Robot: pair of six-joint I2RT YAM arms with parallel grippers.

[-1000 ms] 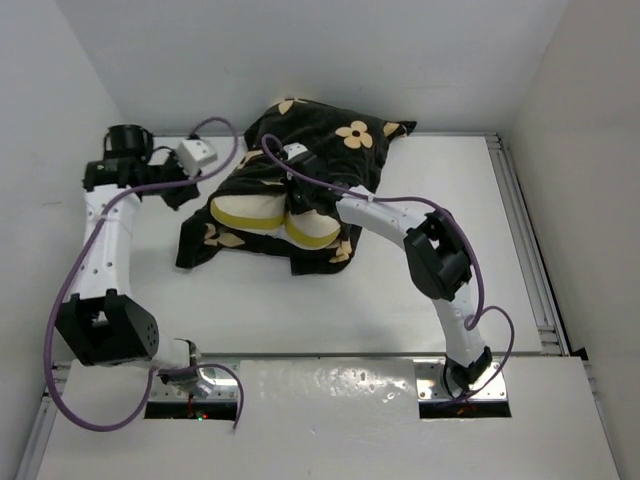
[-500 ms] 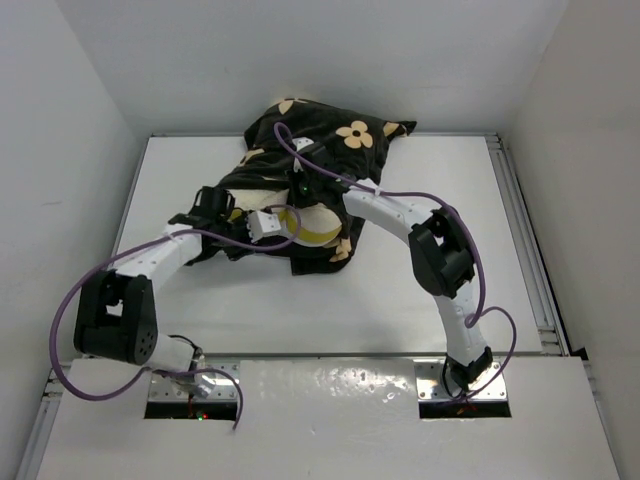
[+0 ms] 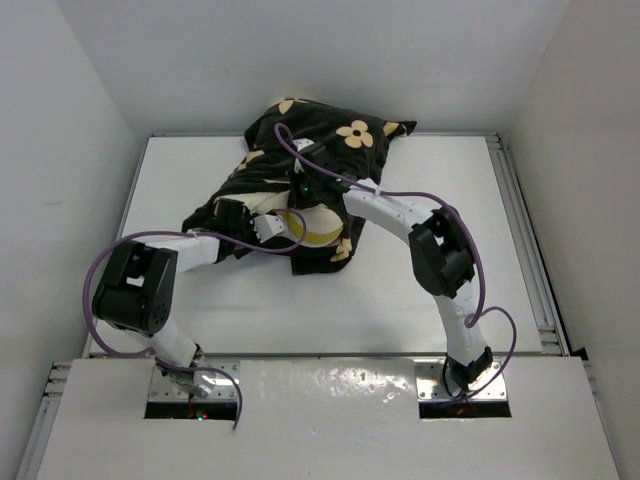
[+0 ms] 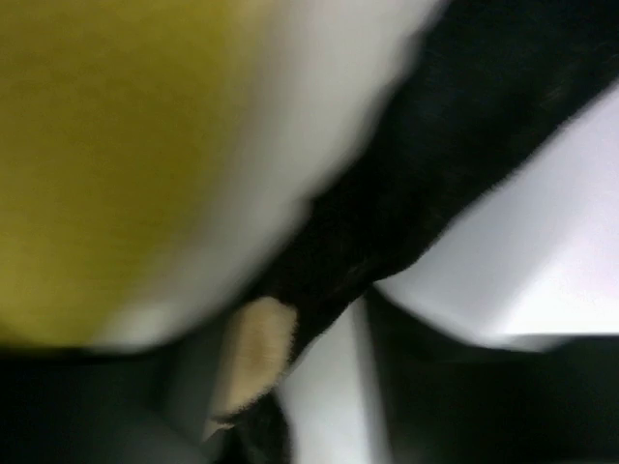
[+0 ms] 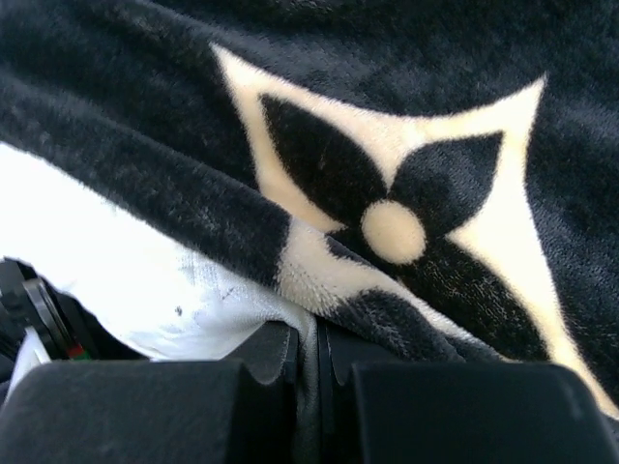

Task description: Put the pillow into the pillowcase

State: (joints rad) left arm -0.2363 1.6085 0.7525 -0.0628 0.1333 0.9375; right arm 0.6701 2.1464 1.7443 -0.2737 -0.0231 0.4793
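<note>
The table (image 3: 430,200) carries the pillowcase (image 3: 330,140), bunched at the far edge near the back wall w/ its mouth facing the arms. The pillow (image 3: 322,222) is mostly inside. Only its near end shows at the mouth, cream w/ the yellow piping, and black fabric is folded loosely around it.

Est. progress: well past halfway. What's left, by the look of it, is pushing the last bit of pillow in and pulling the hem over it.

The right gripper (image 3: 300,185) sits on top of the case just behind the mouth. In the wrist view its fingers are nearly together w/ the hem of the case pinched between them, and white pillow shows just under that fold.

The left gripper (image 3: 275,225) is low at the mouth, right against the exposed pillow end. Its wrist view is a blur of yellow piping, white and black cloth, so whether the jaws are apart or grip anything can't be told.
</note>
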